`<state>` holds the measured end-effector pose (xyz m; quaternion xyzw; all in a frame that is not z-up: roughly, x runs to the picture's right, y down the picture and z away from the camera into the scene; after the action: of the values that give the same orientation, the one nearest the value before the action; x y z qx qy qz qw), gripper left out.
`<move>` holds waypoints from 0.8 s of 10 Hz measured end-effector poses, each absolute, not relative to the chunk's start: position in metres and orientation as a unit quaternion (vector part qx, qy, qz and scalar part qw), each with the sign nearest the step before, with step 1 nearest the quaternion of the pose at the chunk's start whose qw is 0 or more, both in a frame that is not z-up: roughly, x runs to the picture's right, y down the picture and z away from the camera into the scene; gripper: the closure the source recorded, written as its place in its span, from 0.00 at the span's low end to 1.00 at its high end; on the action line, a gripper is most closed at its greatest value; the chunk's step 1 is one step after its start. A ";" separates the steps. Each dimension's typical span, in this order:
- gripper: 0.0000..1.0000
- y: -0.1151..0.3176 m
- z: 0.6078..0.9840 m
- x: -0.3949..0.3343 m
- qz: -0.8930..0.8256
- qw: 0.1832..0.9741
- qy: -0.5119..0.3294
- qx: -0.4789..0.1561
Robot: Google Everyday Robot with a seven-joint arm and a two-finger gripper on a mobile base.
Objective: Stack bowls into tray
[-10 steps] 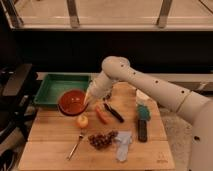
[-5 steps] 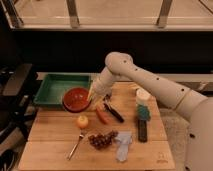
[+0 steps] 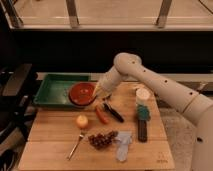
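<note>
The red-orange bowl point(image 3: 81, 93) hangs over the right end of the green tray point(image 3: 52, 90), raised and slightly tilted. My gripper point(image 3: 97, 93) is at the bowl's right rim and is shut on it, with the white arm reaching in from the right. The purple bowl is out of view.
On the wooden table point(image 3: 50, 130) lie a small orange fruit point(image 3: 81, 121), a red-orange stick-shaped item point(image 3: 101, 116), a black-handled tool point(image 3: 114, 112), a fork point(image 3: 75, 145), grapes point(image 3: 102, 140) and a pale cloth point(image 3: 122, 145). A white cup point(image 3: 143, 95), a teal item point(image 3: 143, 112) and a dark bar point(image 3: 142, 131) stand at the right.
The red-orange bowl has moved a little right with the gripper, now sitting over the tray's right end.
</note>
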<state>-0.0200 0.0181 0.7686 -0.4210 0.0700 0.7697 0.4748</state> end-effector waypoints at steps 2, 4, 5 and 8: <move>1.00 -0.011 0.795 -0.005 0.784 0.461 0.059 -0.411; 1.00 -0.033 0.819 0.002 0.792 0.455 0.060 -0.403; 1.00 -0.038 0.826 0.002 0.793 0.454 0.062 -0.401; 0.91 -0.048 0.851 -0.014 0.786 0.463 0.075 -0.403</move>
<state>-0.0140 -0.0485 0.8506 -0.4030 0.0750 0.7860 0.4628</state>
